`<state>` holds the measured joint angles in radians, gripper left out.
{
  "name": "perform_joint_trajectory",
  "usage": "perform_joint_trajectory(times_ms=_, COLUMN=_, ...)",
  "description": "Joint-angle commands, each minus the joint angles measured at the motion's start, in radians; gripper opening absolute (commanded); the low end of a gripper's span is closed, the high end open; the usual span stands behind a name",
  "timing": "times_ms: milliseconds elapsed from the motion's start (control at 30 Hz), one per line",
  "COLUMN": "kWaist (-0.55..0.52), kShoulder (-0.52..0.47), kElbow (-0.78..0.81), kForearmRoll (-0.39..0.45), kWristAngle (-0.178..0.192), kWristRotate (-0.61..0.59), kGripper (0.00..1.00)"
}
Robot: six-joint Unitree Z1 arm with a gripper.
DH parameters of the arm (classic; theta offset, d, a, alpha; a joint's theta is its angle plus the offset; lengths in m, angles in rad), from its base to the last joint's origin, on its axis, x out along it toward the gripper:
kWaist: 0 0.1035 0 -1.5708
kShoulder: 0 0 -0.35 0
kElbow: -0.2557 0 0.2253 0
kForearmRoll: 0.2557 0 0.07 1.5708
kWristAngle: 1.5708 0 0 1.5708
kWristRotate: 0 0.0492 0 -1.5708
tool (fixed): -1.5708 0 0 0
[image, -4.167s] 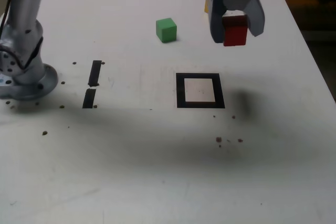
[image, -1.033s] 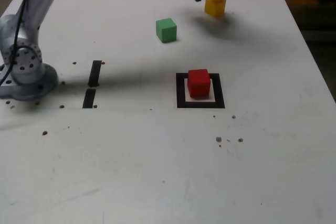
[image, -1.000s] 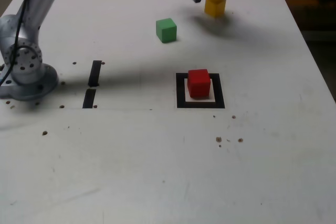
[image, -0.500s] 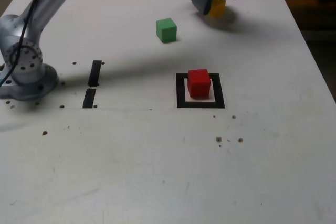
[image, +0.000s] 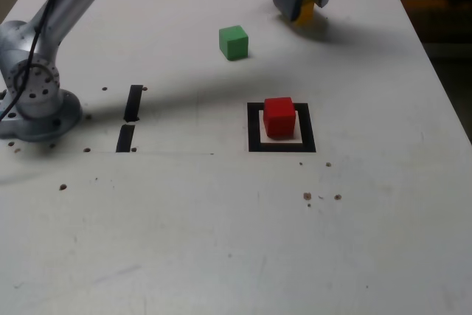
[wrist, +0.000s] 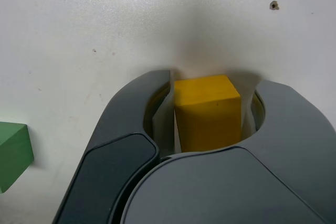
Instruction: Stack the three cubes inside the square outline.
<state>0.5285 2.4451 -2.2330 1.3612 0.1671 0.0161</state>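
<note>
Soft grey light, diffuse shadows on the pale tabletop (image: pixel 177 226), faint wrist-view sheen.

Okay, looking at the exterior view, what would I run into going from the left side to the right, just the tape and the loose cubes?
Two short black strips, green cube, black square outline with the red cube inside it.

First cube (image: pixel 279 117) inside outline (image: pixel 282 147), second cube (image: pixel 234 43) behind (exterior view's left), third cube (wrist: pixel 207 114) within hand (wrist: pixel 214 98)
</note>
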Motion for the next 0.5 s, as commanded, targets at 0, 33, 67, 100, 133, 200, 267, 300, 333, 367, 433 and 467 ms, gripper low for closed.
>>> perform_joint_trajectory(times_ms=0, kWaist=0.000, kShoulder=0.000, kElbow=-0.004, kForearmRoll=0.001, kWristAngle=0.007, kWristRotate=-0.001, kGripper=0.36)
perform_joint_trajectory(times_ms=33, kWaist=0.000, kShoulder=0.000, kElbow=-0.005, kForearmRoll=0.002, kWristAngle=0.009, kWristRotate=-0.001, kGripper=0.33)
perform_joint_trajectory(times_ms=67, kWaist=0.000, kShoulder=-0.001, kElbow=-0.006, kForearmRoll=0.002, kWristAngle=0.010, kWristRotate=-0.001, kGripper=0.31)
perform_joint_trajectory(times_ms=100, kWaist=-0.001, kShoulder=-0.002, kElbow=-0.007, kForearmRoll=0.003, kWristAngle=0.010, kWristRotate=-0.001, kGripper=0.29)
perform_joint_trajectory(times_ms=133, kWaist=-0.002, kShoulder=-0.003, kElbow=-0.006, kForearmRoll=0.004, kWristAngle=0.010, kWristRotate=-0.001, kGripper=0.27)
perform_joint_trajectory(times_ms=200, kWaist=-0.005, kShoulder=-0.004, kElbow=-0.006, kForearmRoll=0.006, kWristAngle=0.010, kWristRotate=-0.001, kGripper=0.24)
perform_joint_trajectory(times_ms=267, kWaist=-0.011, kShoulder=-0.009, kElbow=-0.005, kForearmRoll=0.010, kWristAngle=0.010, kWristRotate=-0.001, kGripper=0.21)
perform_joint_trajectory(times_ms=300, kWaist=-0.015, kShoulder=-0.014, kElbow=-0.005, kForearmRoll=0.013, kWristAngle=0.011, kWristRotate=-0.001, kGripper=0.20)
perform_joint_trajectory(times_ms=333, kWaist=-0.020, kShoulder=-0.020, kElbow=-0.005, kForearmRoll=0.019, kWristAngle=0.012, kWristRotate=-0.001, kGripper=0.20)
perform_joint_trajectory(times_ms=367, kWaist=-0.026, kShoulder=-0.028, kElbow=-0.006, kForearmRoll=0.026, kWristAngle=0.014, kWristRotate=-0.001, kGripper=0.19)
perform_joint_trajectory(times_ms=433, kWaist=-0.041, kShoulder=-0.050, kElbow=-0.008, kForearmRoll=0.045, kWristAngle=0.016, kWristRotate=0.000, kGripper=0.18)
perform_joint_trajectory(times_ms=467, kWaist=-0.051, kShoulder=-0.064, kElbow=-0.010, kForearmRoll=0.056, kWristAngle=0.018, kWristRotate=0.002, kGripper=0.18)
